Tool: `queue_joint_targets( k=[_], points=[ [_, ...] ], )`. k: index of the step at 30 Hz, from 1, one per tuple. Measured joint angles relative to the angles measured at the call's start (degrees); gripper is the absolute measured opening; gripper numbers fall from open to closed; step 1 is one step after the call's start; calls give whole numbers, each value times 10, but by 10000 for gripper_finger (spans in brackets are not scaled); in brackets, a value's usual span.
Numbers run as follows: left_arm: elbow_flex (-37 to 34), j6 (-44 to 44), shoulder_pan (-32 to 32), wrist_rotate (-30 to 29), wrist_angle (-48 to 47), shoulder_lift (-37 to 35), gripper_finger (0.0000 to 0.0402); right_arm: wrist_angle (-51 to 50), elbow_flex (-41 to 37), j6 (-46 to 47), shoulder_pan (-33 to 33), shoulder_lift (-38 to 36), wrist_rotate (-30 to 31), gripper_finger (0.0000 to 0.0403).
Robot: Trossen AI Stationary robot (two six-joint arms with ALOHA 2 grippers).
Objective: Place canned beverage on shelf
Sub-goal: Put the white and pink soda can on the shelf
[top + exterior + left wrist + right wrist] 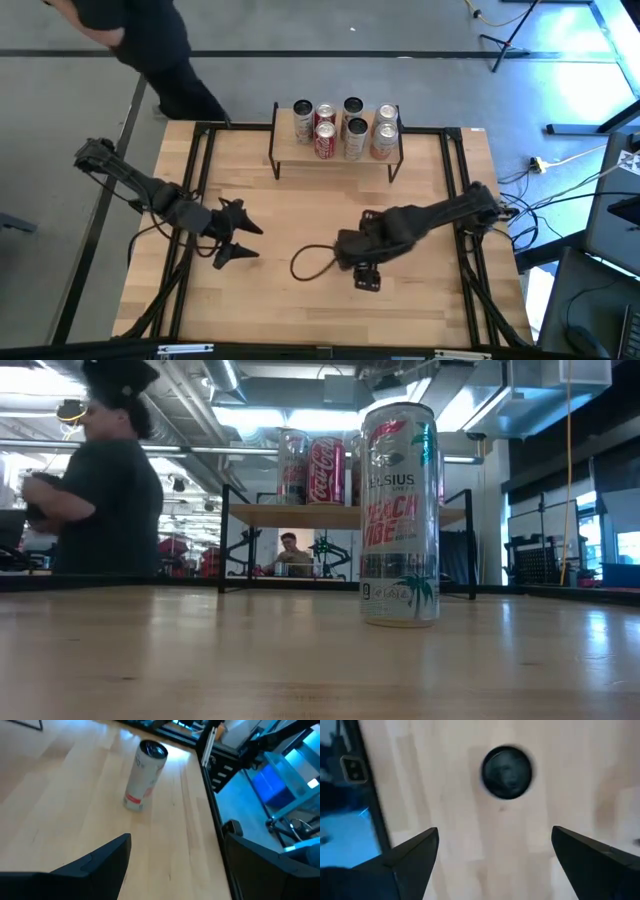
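1. Celsius can [400,510]: white, upright on the bare wooden tabletop [300,310], not on the shelf. In the high view the right arm hides it.
2. Right gripper [495,830]: above the can, looking down at its dark top [506,772]. Fingers spread wide, nothing between them, not touching the can.
3. Left gripper [245,240]: over the table's left half, well apart from the can. Fingers open and empty. Its wrist view shows the can [145,775] standing alone near a black-framed table edge.
4. Shelf [335,160]: light-wood board on black legs at the table's far edge, well behind the can in the low view [300,515].
5. Seven cans [355,135] stand upright on the shelf in two rows, some of them red Coca-Cola [325,470].
6. Black cable loop [310,262]: sticking out from the right gripper, above the table.
7. Person in dark top [150,40]: standing off the table's far left corner.
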Motion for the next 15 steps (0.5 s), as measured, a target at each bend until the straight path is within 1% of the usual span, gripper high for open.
queue_joint_targets(
  k=[3, 5, 7, 10, 15],
  points=[
    [0, 21, 12, 0, 49, 26, 309, 0, 0, 12, 24, -22, 63, 376],
    [0, 33, 24, 0, 92, 56, 309, 1, -7, 18, 39, -39, 81, 376],
    [1, 31, 39, 1, 138, 91, 309, 1, -24, 29, 53, -58, 81, 376],
    [23, 38, 62, 19, 181, 149, 309, 2, -73, 55, 74, -96, 77, 376],
    [97, 65, 96, 43, 182, 245, 309, 11, -194, 114, 111, -179, 98, 376]
  ],
)
